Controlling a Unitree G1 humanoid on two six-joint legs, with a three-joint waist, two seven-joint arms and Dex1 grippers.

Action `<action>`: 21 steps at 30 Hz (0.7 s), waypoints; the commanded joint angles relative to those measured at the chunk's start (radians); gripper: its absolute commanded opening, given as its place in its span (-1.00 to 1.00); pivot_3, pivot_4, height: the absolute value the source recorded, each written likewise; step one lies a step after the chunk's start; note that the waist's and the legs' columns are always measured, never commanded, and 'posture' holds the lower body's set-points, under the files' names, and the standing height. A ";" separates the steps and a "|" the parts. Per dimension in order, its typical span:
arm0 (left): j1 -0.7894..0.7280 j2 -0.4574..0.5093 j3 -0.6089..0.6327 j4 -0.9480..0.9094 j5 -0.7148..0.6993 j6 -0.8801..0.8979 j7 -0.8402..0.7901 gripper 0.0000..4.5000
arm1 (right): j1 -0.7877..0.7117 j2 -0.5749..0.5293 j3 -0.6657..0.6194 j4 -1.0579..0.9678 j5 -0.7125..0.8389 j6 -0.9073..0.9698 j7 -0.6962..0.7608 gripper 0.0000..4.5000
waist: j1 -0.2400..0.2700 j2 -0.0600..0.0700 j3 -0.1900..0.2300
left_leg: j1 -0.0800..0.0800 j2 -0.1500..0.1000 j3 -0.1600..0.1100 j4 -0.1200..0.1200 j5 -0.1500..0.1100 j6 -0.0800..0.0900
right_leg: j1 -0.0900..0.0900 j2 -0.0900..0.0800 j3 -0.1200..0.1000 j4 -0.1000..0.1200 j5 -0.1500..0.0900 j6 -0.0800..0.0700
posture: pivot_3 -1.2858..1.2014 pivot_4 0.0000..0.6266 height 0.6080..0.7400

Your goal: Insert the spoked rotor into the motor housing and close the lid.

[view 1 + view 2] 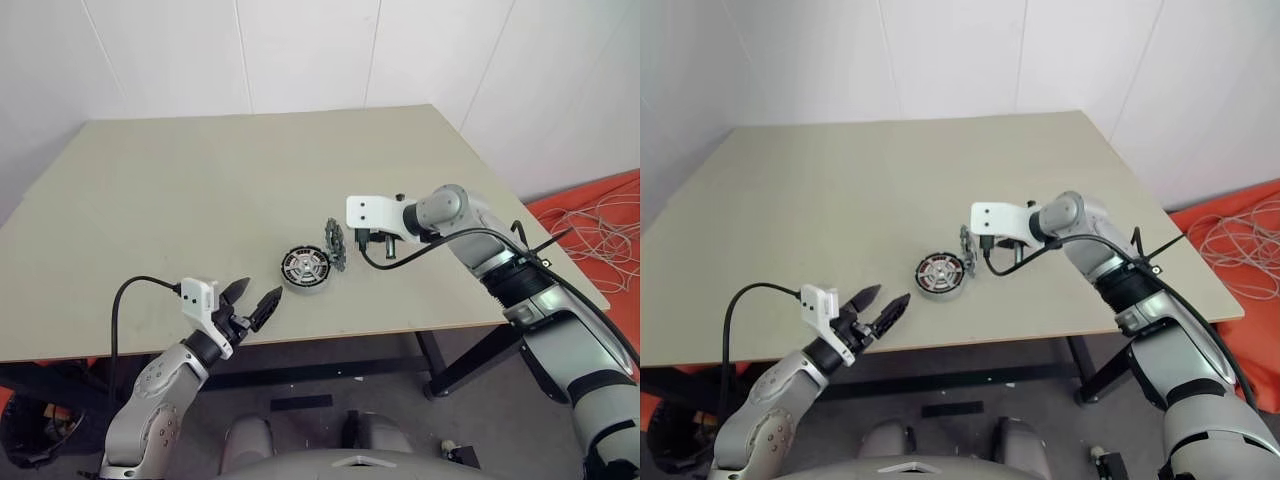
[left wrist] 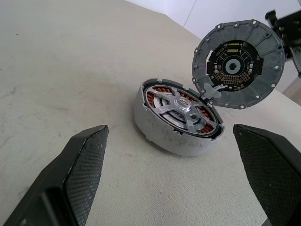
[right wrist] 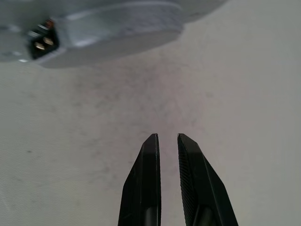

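Left hand before motor housing

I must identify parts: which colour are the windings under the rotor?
Copper-orange windings, seen between the silver rotor spokes; clearest in the left wrist view.

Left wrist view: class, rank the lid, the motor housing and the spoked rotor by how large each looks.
1. Lid and motor housing: about alike; the lid stands tilted open behind it, so no ranking.
2. Spoked rotor, seated inside the housing: smallest.

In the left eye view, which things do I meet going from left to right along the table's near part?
Left end effector → motor housing holding the spoked rotor → upright lid → right end effector.
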 commanded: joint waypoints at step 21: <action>0.012 0.006 0.015 -0.021 -0.008 -0.018 -0.016 1.00 | 0.070 0.194 -0.147 -0.229 0.274 0.366 -0.052 -0.69 | 0.007 0.000 0.000 | 0.004 0.000 0.000 0.001 0.001 -0.001 | 0.004 0.000 0.000 0.001 -0.001 0.002 | 0.03 -1.00 1.00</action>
